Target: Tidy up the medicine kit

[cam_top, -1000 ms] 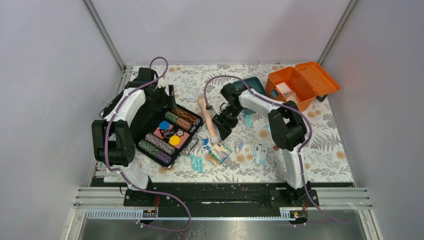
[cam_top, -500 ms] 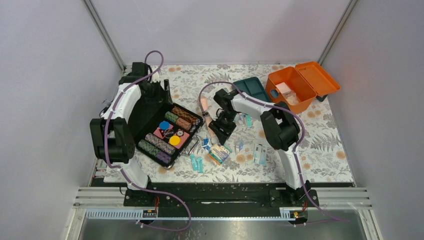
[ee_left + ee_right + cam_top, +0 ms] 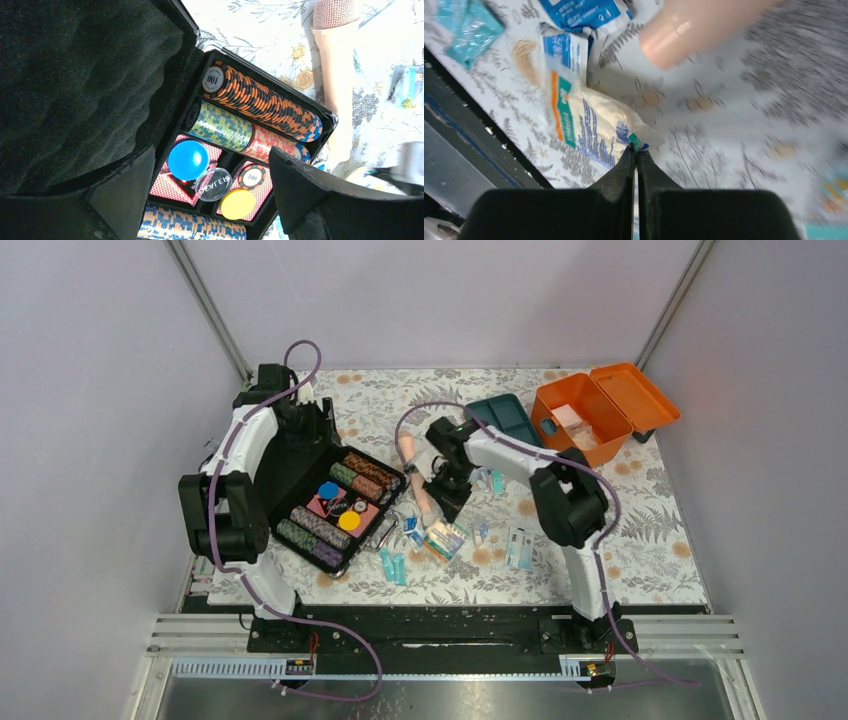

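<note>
The medicine kit [image 3: 578,420] is an orange box at the table's back right, its lid [image 3: 636,395] swung open. Its dark teal tray [image 3: 506,416] lies on the table beside it. My right gripper [image 3: 441,500] [image 3: 635,149] is shut on the corner of a white packet [image 3: 591,125] [image 3: 446,536] printed in orange, green and blue, near the middle of the table. A pink microphone [image 3: 418,475] [image 3: 689,27] lies just beyond it. My left gripper [image 3: 300,422] [image 3: 210,195] hangs open over the black chip case [image 3: 260,115], with nothing between its fingers.
The open black chip case [image 3: 335,505] fills the left half of the table. Teal sachets [image 3: 393,565], blue-and-white packets [image 3: 584,12], a pale packet [image 3: 518,545] and small vials [image 3: 490,480] lie scattered on the flowered cloth. The black front rail [image 3: 454,130] runs close to the held packet.
My right gripper's jaws have gone from open to shut on the packet's corner after the arm came down toward the pile. The left arm has drawn back slightly over the case lid.
</note>
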Robot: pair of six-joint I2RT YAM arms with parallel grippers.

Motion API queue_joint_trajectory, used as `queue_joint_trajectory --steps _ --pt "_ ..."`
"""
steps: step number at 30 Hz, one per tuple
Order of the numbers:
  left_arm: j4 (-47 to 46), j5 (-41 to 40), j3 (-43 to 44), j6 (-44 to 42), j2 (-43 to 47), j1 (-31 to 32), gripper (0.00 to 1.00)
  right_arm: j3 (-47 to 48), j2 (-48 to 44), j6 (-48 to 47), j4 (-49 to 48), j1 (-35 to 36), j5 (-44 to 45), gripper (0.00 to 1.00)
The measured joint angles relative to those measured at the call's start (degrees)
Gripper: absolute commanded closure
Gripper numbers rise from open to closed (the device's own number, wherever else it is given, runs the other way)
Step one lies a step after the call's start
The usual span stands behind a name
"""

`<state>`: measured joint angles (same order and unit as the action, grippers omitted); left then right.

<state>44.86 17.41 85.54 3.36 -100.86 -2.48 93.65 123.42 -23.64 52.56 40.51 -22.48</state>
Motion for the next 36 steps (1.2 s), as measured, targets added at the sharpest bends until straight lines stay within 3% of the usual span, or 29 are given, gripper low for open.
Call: queue_joint_trajectory --steps 4,10,16,20,27,36 --pt "-0.02 0.42 0.0 -0.44 -0.42 0.81 0.18 0.83 -7.74 -1.79 1.14 -4.68 -2.54 1.0" --pt "0.09 0.17 2.78 -2.91 -2.32 4.98 0.18 10.47 -20.98 -1.27 0.74 -12.57 -7.8 1.0" --pt "-0.24 -0.17 9.49 -3.89 -5.53 7.41 0.18 20.55 -23.82 1.42 0.44 -22.05 -7.82 1.0" --pt "-1.81 -1.03 11.1 -4.39 -6.84 8.48 0.18 26.86 -20.44 -0.04 2.54 -32.17 -3.52 1.0" --pt "-2.49 -2.43 11.67 -4.42 -9.07 10.93 0.18 47.5 -5.29 -3.58 6.47 -49.22 3.93 1.0" --pt "-0.92 -2.93 14.95 -5.64 -9.88 12.55 0.18 45.31 3.39 -8.87 7.13 -49.94 9.44 1.0"
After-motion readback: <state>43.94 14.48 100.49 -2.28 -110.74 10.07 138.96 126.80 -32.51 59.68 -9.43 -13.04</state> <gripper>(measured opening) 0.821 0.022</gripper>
